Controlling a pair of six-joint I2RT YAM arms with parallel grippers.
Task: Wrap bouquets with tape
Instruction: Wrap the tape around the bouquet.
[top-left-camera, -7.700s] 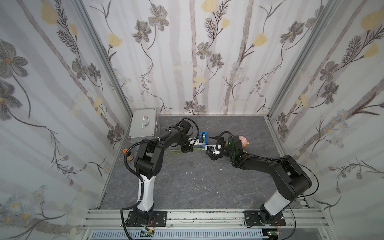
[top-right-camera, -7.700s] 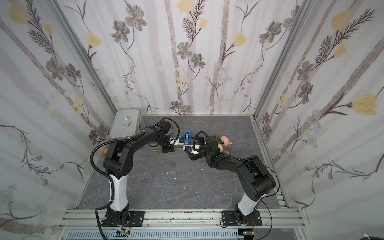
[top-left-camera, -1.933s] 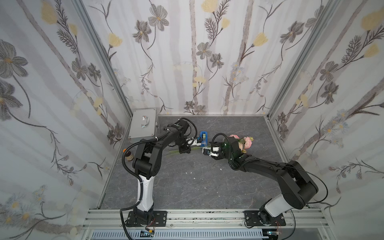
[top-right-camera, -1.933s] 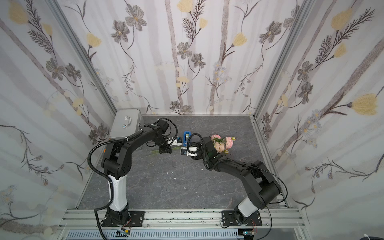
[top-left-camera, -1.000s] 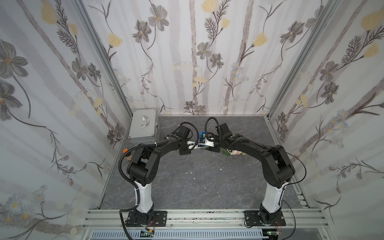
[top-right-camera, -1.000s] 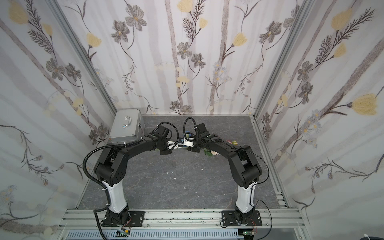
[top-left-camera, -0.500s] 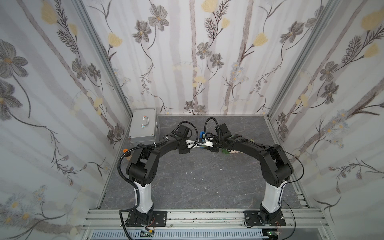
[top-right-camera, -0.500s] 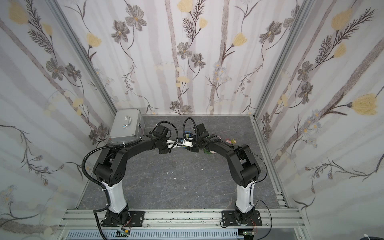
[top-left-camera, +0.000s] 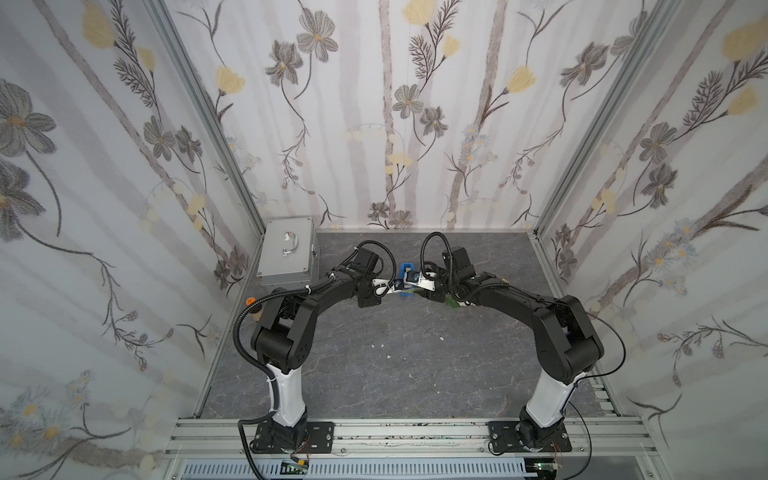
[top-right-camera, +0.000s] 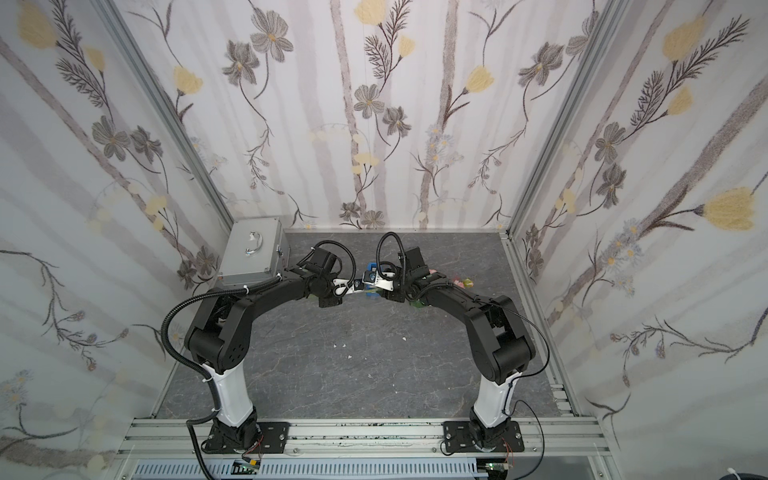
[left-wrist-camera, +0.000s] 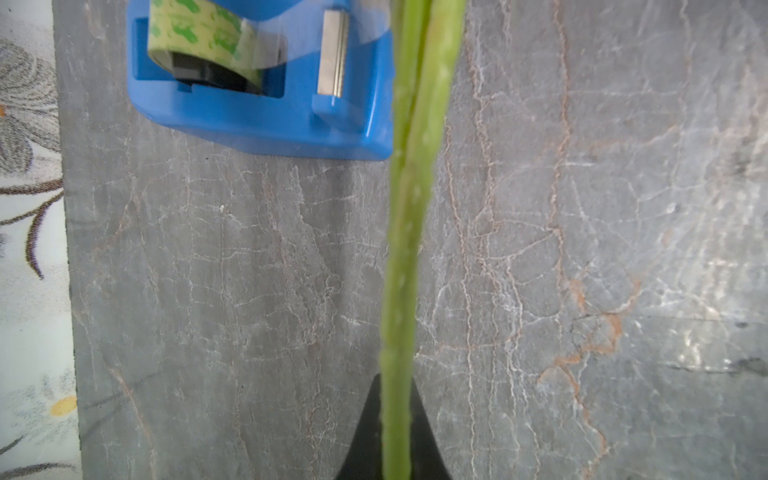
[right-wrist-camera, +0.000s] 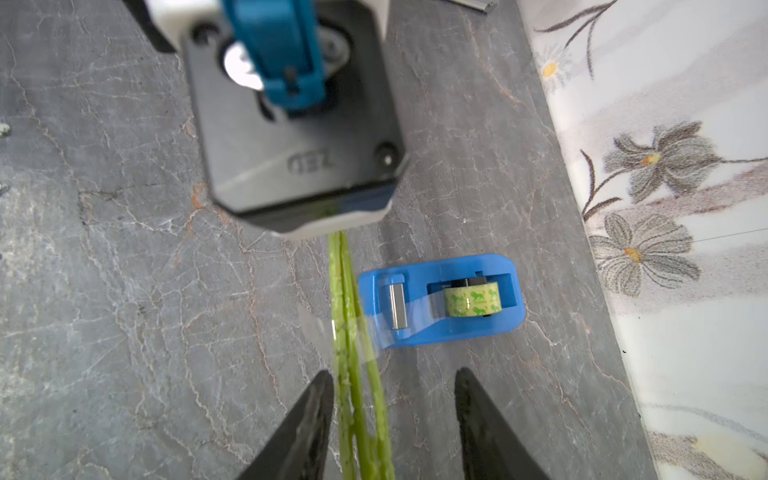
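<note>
The bouquets' thin green stems (left-wrist-camera: 409, 216) run straight out from my left gripper (left-wrist-camera: 395, 415), which is shut on them. The same stems (right-wrist-camera: 345, 332) pass between the fingers of my right gripper (right-wrist-camera: 395, 399), close to one finger; its jaws stand well apart. A clear strip of tape (right-wrist-camera: 357, 328) stretches from the blue dispenser (right-wrist-camera: 457, 328) across the stems. The greenish-yellow tape roll (right-wrist-camera: 471, 301) sits in the dispenser. In both top views the two grippers (top-left-camera: 397, 285) (top-right-camera: 372, 286) meet tip to tip in front of the dispenser (top-left-camera: 406, 268). Pink blooms (top-right-camera: 459, 282) show behind the right arm.
A silver metal case (top-left-camera: 286, 253) with a handle lies at the back left. A small brown bottle with an orange cap (top-left-camera: 253, 309) stands beside the left arm. Small white scraps (top-left-camera: 378, 345) dot the grey marbled table (top-left-camera: 395, 374). Wallpapered walls enclose three sides.
About two seconds ago the right arm swung back and left, up to the dispenser. Over the last second both arms shifted a little; the right jaws narrowed a little, then widened again.
</note>
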